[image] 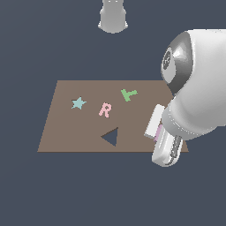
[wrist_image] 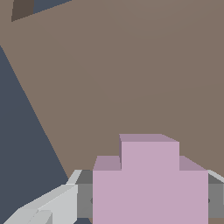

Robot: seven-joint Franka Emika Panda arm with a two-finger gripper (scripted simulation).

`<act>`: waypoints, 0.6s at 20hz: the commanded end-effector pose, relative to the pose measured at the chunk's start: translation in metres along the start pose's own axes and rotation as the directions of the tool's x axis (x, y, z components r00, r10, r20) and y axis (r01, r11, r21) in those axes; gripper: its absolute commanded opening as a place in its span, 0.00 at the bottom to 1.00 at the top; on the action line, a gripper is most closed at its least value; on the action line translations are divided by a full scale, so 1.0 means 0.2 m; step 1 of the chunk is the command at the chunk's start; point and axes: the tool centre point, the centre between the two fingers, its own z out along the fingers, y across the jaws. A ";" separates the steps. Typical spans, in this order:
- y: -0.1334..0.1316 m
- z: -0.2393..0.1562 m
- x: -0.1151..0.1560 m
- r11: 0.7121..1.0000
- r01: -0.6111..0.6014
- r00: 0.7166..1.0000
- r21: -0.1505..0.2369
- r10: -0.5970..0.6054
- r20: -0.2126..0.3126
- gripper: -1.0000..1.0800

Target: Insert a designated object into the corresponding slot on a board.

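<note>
Brown board beneath upright mauve piece

mauve piece: the wrist view's edge cuts it off, so its full outline does not show; in the exterior view only a thin pink sliver shows beside the arm.
gripper: the grey fingertips show on both sides of the piece, gripping it.
slot: the arm covers that end of the board; it cannot be seen.
dark cutout corner: cut off by the wrist view's edge, shape cannot be told.
arm base: cut off by the exterior view's top edge.
</note>
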 end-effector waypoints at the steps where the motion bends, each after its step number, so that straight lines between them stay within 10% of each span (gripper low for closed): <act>1: 0.01 0.00 -0.02 1.000 -0.027 1.000 0.000 0.027 0.001 0.00; 12: 0.03 0.02 -0.04 0.999 -0.053 0.999 -0.001 0.053 0.001 0.00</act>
